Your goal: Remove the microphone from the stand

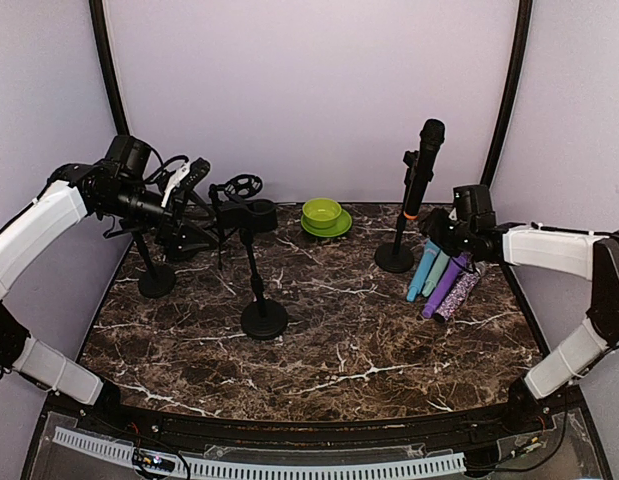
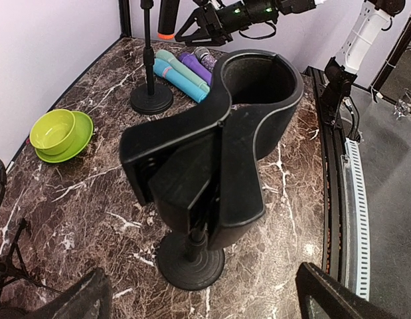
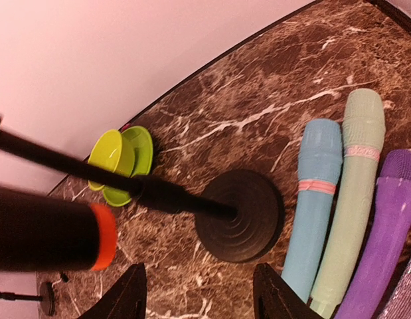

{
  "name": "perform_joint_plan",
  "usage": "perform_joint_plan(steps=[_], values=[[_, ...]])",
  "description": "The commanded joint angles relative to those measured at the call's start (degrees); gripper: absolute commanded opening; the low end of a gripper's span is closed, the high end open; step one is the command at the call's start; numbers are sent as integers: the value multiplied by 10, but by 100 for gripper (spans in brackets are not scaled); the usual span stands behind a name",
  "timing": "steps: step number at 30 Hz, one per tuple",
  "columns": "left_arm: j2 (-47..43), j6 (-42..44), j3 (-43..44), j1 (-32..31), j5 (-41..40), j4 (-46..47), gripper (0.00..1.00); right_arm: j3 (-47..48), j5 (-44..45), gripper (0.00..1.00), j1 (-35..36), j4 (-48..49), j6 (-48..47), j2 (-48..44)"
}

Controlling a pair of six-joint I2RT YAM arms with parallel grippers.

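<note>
The left gripper (image 1: 192,180) is held high at left, jaws spread wide and empty, facing an empty stand (image 1: 261,300). Right of centre the mic (image 1: 423,165) is clipped upright in its stand (image 1: 394,258). It is judged rigid, smooth and top-heavy, best taken by the barrel near the clip. The right gripper (image 3: 200,272) is levelled just beside it, jaws part-open and empty.

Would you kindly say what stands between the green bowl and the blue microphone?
The microphone stand's round base, clearest in the right wrist view.
</note>
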Motion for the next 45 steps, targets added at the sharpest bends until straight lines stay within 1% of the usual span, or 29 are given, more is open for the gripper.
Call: perform_joint_plan(steps=[1,4,7,10,14,16,20,25,30,34,39,45], values=[[-13,-12,-4,9,16,8,99,-28,11,55,56,18,-18,-57],[-8,-17,0,14,25,8,99,-40,38,55,120,18,-48,-96],[-5,-24,1,17,28,10,99,-42,72,55,210,21,-87,-116],[-1,-34,2,18,25,13,99,-62,102,56,298,73,-131,-117],[4,-42,6,20,19,12,99,-65,130,60,388,161,-205,-64],[3,-44,6,20,19,13,99,-39,126,62,415,183,-234,-17],[-5,-49,1,23,14,16,99,37,122,65,467,195,-309,76],[-10,-55,-5,27,12,16,99,119,121,68,487,192,-328,169],[-11,-55,-6,31,12,10,99,154,139,68,490,223,-331,216],[-11,-58,-5,35,6,11,99,182,146,66,490,229,-340,247],[-11,-58,-3,37,1,12,99,204,155,61,490,227,-344,276],[-13,-55,-6,38,-3,11,99,222,186,50,490,236,-347,304]])
